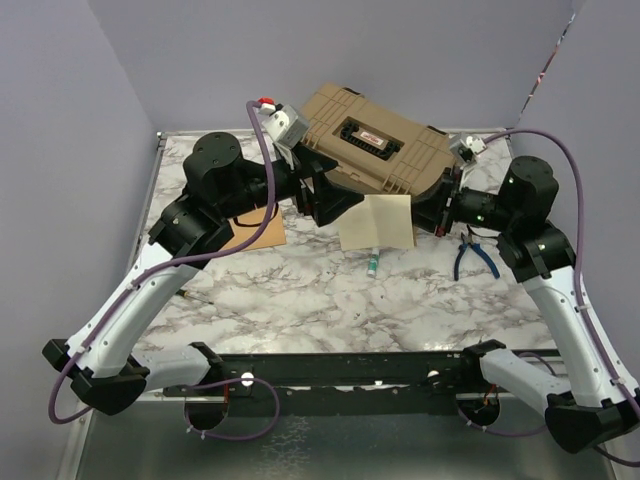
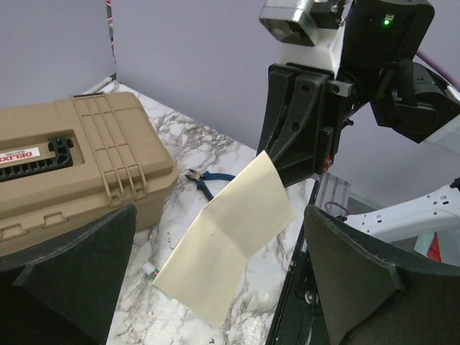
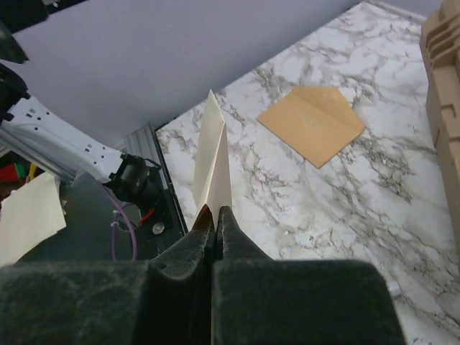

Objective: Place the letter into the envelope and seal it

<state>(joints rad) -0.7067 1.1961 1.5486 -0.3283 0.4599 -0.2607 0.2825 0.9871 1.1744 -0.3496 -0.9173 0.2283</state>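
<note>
Paper: one letter (image 1: 378, 222), one envelope (image 1: 264, 232).

The near half of the surface (image 1: 320, 300) lies open for passing. A tan case (image 1: 375, 140) blocks the far edge. Pliers (image 1: 470, 258) lie beside the right arm and a small tube (image 1: 372, 262) below the raised letter (image 1: 378, 222). The left arm partly covers the envelope (image 1: 262, 232).

It looked like a robotics lab cell: plain lavender partitions (image 1: 400, 50) boxed in a marble-patterned tabletop (image 1: 300, 300), with the left arm (image 1: 130, 310) and right arm (image 1: 560, 300) bolted to a black rail (image 1: 340, 368) along its near edge.
</note>
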